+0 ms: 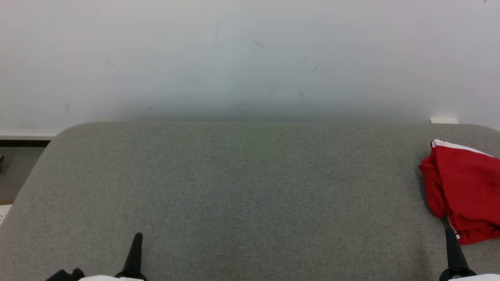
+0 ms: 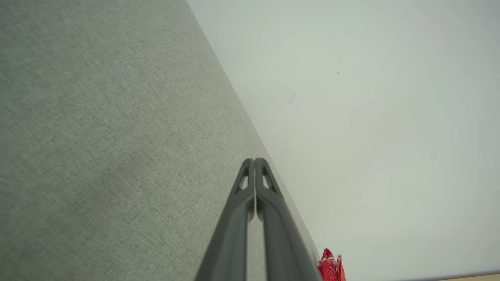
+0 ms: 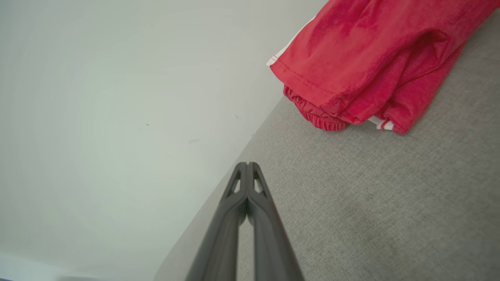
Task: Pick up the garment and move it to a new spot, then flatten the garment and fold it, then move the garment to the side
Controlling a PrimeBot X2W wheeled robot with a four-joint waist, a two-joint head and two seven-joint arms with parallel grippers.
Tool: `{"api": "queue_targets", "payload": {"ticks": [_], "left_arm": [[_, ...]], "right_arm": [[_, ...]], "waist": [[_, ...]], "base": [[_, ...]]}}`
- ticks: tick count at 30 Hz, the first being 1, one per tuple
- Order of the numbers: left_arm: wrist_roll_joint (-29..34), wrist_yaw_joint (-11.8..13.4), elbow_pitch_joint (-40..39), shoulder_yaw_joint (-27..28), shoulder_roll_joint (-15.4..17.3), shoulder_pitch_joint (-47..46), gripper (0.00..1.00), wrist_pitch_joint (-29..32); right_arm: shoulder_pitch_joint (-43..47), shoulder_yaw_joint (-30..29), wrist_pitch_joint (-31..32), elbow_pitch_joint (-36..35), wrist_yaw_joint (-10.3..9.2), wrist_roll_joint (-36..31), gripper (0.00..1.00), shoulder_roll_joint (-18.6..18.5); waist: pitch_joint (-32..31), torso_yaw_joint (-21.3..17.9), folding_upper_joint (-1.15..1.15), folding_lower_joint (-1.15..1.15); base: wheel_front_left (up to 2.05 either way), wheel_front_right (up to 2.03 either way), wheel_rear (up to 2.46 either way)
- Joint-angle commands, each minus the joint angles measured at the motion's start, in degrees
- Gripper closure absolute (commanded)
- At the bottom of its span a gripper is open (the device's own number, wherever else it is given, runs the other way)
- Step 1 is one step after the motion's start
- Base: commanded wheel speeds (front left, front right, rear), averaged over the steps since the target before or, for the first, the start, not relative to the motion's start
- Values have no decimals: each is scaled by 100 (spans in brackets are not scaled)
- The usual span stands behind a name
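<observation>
Garment (image 1: pixel 465 191) in red with white trim, folded up compactly in layers on the right side of the grey fabric bench (image 1: pixel 242 187), close to its far edge and the pale wall (image 1: pixel 250 58) behind. Runs off the right border of the head view, so full outline hard to judge. Shows in the right wrist view as a stitched hem over a gathered elastic band, with a thin white stripe at one corner; cut off likewise at the top of that view. Kind of garment not clear from the folds.

Right hand (image 1: pixel 449 231) clenched, fingers pressed together into one dark spike, gripping nothing. Sits at the lower right of the head view, tip just beside the garment's near edge; touching or apart, cannot tell from that angle. Looks clear of the cloth in the right wrist view, bare grey fabric between fingertips and hem.

Left hand (image 1: pixel 137 236) clenched too, empty, at the lower left, well apart from the garment. Points along the bench toward the wall in the left wrist view, a sliver of red at the bottom edge partly hidden behind the fingers.

Pale forearms (image 1: pixel 105 278) barely in at the bottom border of the head view, mostly cut off.
</observation>
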Motion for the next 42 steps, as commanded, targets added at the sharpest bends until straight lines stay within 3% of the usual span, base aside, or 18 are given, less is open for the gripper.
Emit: {"api": "queue_targets", "payload": {"ticks": [1, 42], "left_arm": [[-217, -45, -25, 48, 64, -126, 100, 42], [-2294, -367, 68, 359, 118, -453, 100, 500]], "right_arm": [[-124, -22, 46, -60, -9, 179, 100, -71], [-441, -64, 557, -89, -13, 2188, 100, -81]], "waist": [[6, -2, 0, 0], [139, -45, 0, 0]], "base": [[0, 0, 0], [0, 0, 0]]}}
